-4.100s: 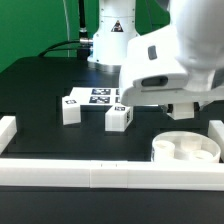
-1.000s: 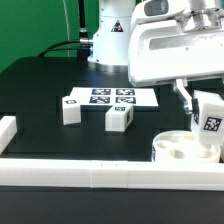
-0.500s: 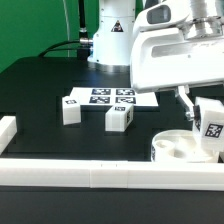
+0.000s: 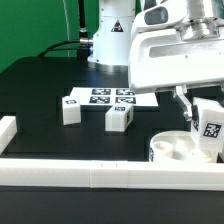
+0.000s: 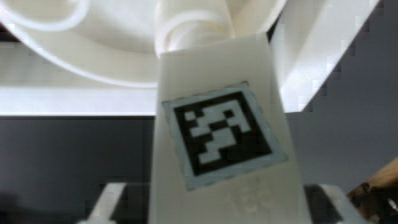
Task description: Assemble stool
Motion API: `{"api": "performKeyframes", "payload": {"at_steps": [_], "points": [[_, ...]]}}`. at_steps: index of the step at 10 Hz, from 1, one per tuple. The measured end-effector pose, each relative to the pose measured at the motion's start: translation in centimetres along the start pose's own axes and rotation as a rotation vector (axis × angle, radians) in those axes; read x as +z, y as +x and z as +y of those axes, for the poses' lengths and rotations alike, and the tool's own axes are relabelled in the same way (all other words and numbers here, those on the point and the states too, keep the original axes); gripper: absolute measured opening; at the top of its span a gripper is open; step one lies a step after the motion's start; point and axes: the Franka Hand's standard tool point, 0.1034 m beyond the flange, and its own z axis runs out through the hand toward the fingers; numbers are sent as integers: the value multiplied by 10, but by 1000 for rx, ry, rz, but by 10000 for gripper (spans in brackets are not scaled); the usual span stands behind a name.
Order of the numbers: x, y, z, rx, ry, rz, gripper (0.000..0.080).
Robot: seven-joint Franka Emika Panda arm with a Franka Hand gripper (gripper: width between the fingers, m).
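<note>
The round white stool seat (image 4: 180, 150) lies at the exterior view's right, against the front bar, hole side up. My gripper (image 4: 204, 112) is shut on a white tagged leg (image 4: 209, 126) and holds it tilted over the seat's right part. In the wrist view the leg (image 5: 217, 130) fills the middle, its far end at the seat (image 5: 107, 55); the fingers (image 5: 111, 200) press its sides. Two more legs (image 4: 70, 108) (image 4: 119, 116) lie on the black table near the marker board.
The marker board (image 4: 112, 97) lies flat at the table's middle. White bars edge the front (image 4: 90, 175) and the left (image 4: 7, 130). The arm's base (image 4: 108, 40) stands at the back.
The arm has lifted clear of the front and now carries a leg at the seat. In the last second the leg has sunk slightly towards the seat.
</note>
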Motion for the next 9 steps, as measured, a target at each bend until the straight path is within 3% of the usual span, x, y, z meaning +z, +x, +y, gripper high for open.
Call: {"api": "performKeyframes", "payload": {"at_steps": [7,8,9], "points": [[-1,0,4,5,-1,-30,333],[-1,0,4,4,-1,-30,536],[-1,0,4,4,-1,-30,536]]}}
